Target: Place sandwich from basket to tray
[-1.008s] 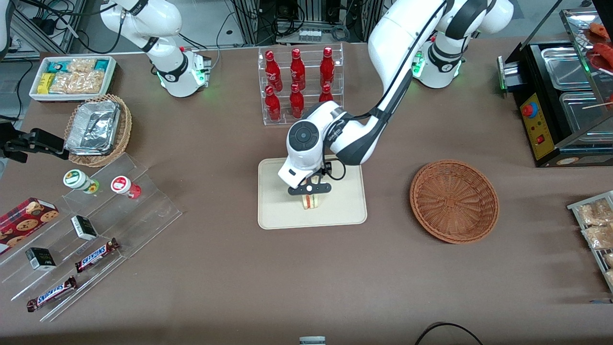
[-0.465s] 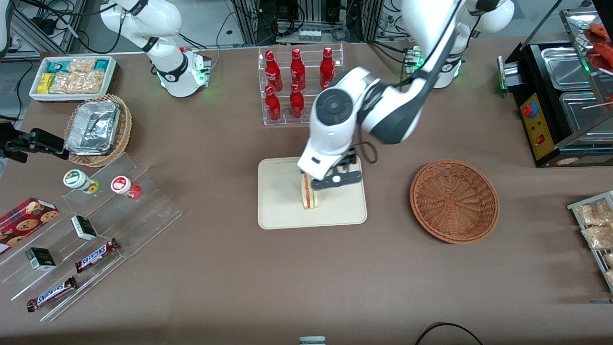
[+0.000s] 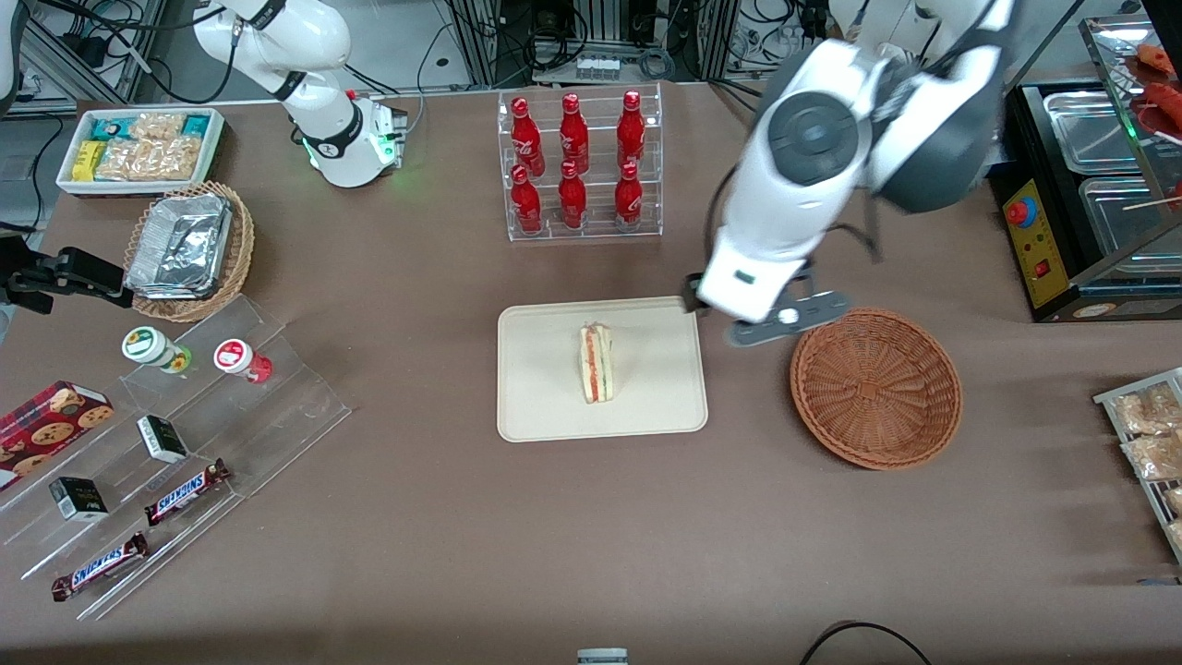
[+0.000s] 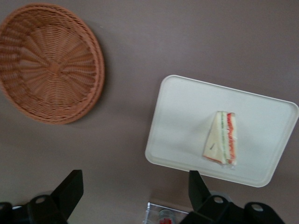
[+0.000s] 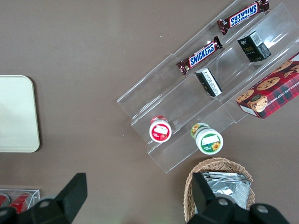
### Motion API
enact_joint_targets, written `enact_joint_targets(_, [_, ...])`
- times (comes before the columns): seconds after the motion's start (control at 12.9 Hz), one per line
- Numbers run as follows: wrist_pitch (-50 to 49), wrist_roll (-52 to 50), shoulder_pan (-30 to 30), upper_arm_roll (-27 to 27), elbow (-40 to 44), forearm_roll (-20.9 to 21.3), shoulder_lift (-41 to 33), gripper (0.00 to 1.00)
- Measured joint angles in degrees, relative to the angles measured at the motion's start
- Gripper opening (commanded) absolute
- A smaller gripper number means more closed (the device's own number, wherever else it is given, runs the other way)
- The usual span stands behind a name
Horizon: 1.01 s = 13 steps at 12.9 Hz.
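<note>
The sandwich point(image 3: 596, 362) point(image 4: 222, 137) stands on its edge near the middle of the cream tray point(image 3: 545, 406) point(image 4: 182, 121), with its pink, orange and green filling facing up. The reddish-brown wicker basket point(image 3: 875, 388) point(image 4: 49, 63) sits beside the tray toward the working arm's end, with nothing in it. My left gripper point(image 3: 780, 325) point(image 4: 133, 182) hangs high above the table between the tray's corner and the basket's rim. It is open and holds nothing.
A clear rack of red bottles point(image 3: 577, 166) stands farther from the front camera than the tray. A black food warmer point(image 3: 1080, 185) sits at the working arm's end. Acrylic snack steps point(image 3: 185, 443), a tan basket of foil containers point(image 3: 189, 249) and a white bin point(image 3: 138, 148) lie toward the parked arm's end.
My gripper let go of the sandwich on the tray, rose, and swung away toward the basket. The sandwich stays standing on the tray.
</note>
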Motion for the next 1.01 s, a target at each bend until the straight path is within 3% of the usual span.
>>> enact_joint_targets(0.23, [-2.11,4.52,3.56,0.32,-2.12,2.61,-3.23,1.00])
enact_joint_targets(1.01, [-4.95,30.51,20.06,0.58,-7.82,2.21,-12.44,1.00])
